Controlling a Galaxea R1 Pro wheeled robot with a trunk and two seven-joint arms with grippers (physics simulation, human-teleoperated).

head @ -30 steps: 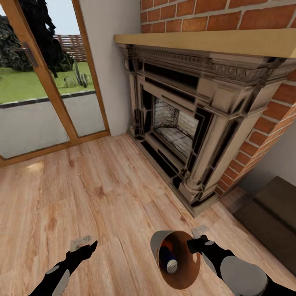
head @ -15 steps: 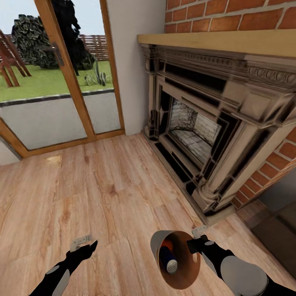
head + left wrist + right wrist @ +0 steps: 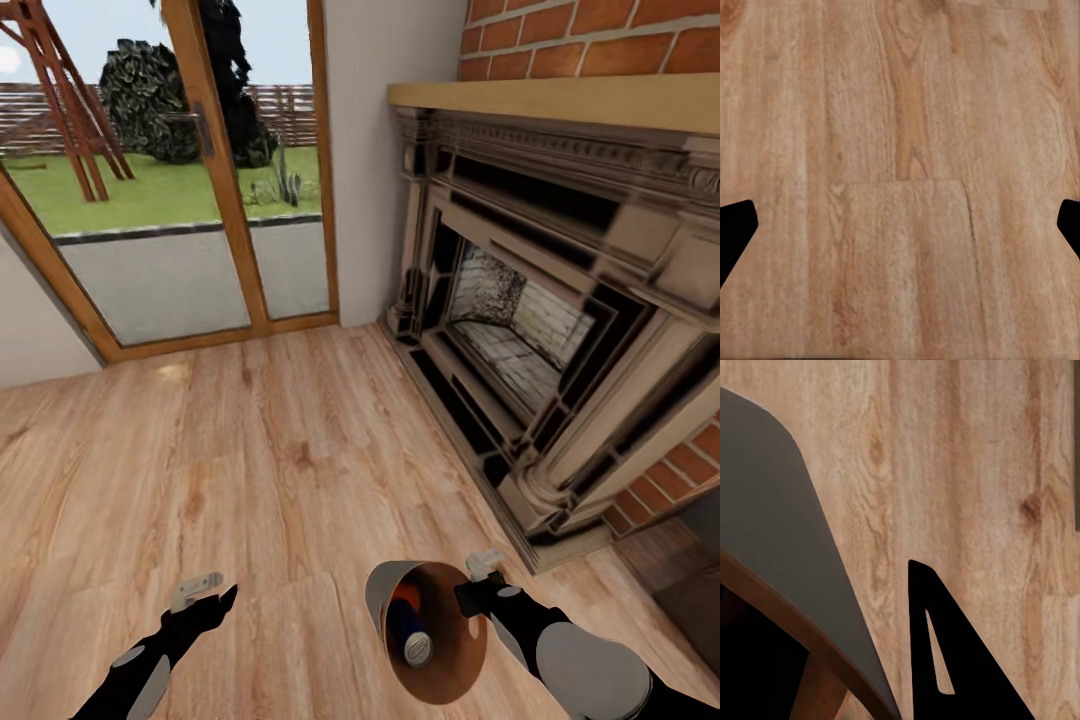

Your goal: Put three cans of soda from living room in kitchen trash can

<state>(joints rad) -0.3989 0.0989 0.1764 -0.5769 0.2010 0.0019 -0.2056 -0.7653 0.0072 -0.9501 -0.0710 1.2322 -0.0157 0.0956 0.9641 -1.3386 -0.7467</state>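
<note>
My right gripper point(image 3: 478, 582) is shut on the rim of the tash can point(image 3: 378, 592), a grey-beige bin held tilted above the wooden floor, its orange-brown inside facing the head camera. Inside lie a dark blue can of soda point(image 3: 411, 630) with a silvery top and an orange one point(image 3: 402, 604) behind it. Any third can is hidden. In the right wrist view the bin's grey wall point(image 3: 772, 510) sits beside a black finger point(image 3: 952, 660). My left gripper point(image 3: 212, 592) hangs open and empty over the floor, and the left wrist view looks between its fingertips point(image 3: 735, 225) at bare planks.
A red-brick fireplace point(image 3: 560, 330) with a carved surround and wooden mantel stands on the right. Wood-framed glass doors point(image 3: 190, 200) face a garden at the far left. Light wood floor point(image 3: 250, 450) lies between them. A dark bench corner point(image 3: 700, 600) shows at the right edge.
The whole view has swung left: fireplace and doors shifted rightward in the picture, and more of the doors shows. Both arms and the bin keep their places relative to me.
</note>
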